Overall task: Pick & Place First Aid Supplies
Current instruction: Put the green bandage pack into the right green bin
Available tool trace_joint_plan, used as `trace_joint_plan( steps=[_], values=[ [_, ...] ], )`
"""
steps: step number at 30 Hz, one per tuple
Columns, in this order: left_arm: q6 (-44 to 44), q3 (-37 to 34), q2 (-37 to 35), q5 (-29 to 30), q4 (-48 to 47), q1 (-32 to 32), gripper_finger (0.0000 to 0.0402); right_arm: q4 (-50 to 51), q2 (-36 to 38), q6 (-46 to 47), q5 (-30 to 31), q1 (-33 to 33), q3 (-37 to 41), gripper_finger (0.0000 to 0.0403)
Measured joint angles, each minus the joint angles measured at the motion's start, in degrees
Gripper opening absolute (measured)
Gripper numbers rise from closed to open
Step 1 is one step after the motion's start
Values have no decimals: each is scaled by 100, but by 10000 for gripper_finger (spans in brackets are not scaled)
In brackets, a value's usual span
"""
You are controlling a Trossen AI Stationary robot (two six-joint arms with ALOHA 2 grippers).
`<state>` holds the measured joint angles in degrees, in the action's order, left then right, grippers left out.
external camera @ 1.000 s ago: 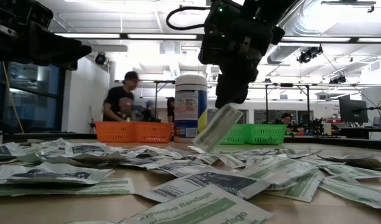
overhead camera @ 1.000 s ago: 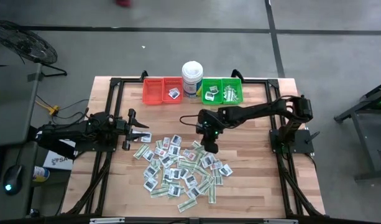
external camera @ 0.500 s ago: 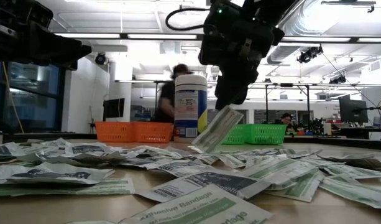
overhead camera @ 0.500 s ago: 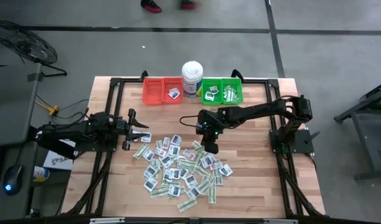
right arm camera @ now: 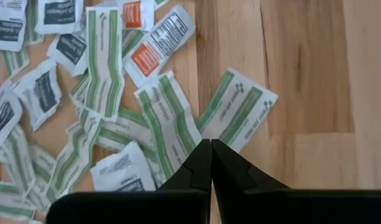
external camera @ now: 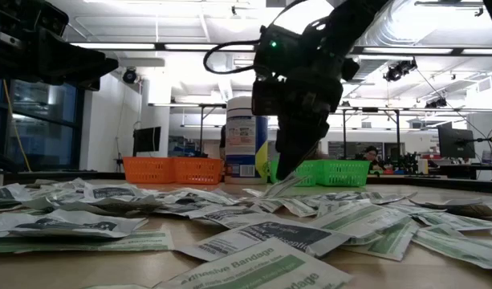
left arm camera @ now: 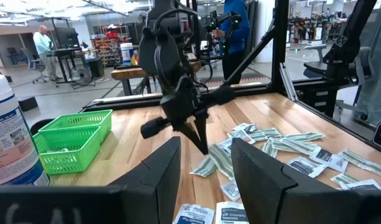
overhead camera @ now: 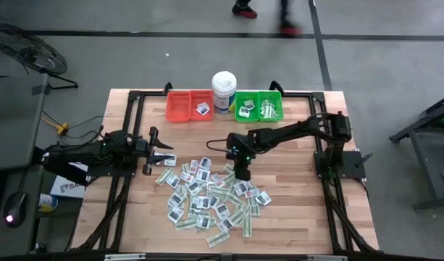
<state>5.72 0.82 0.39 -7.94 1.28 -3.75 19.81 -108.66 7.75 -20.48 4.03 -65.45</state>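
The right claw (overhead camera: 241,174) is down low at the top edge of the pile of first aid supplies (overhead camera: 211,196), its tips pressed together on a green-and-white strip. Right under the tips lies another green-and-white strip (right arm camera: 202,118) on the bare wood of the desk (overhead camera: 294,210). The rest of the packets spread out from the claw toward the front of the desk. Behind the claw, at the far edge, stand a red bin (overhead camera: 190,106), a white tub (overhead camera: 224,90) and a green bin (overhead camera: 258,106). The left claw (overhead camera: 162,153) waits off to the side, its fingers (left arm camera: 261,177) held apart. Beyond the desk is a big bright workroom with a gray floor (overhead camera: 171,58), where a person (overhead camera: 269,7) walks by.
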Motion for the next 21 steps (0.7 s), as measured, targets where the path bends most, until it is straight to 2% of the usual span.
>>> trace_joint_plan(
  steps=[3, 7, 14, 17, 21],
  values=[
    [0, 0, 1, 2, 0, 0, 140, -12, -22, 44, -16, -2, 0, 0],
    [0, 0, -1, 2, 0, 0, 140, 99, -20, 124, -367, -1, -2, 0],
    [0, 0, -1, 2, 0, 0, 140, 90, -20, -15, -317, -2, -2, 5],
    [0, 0, 0, 2, 0, 1, 140, 126, -20, -165, -539, 1, -2, 28],
    [0, 0, -1, 2, 0, 0, 140, 186, -20, -610, -708, -157, -2, 86]
  ],
)
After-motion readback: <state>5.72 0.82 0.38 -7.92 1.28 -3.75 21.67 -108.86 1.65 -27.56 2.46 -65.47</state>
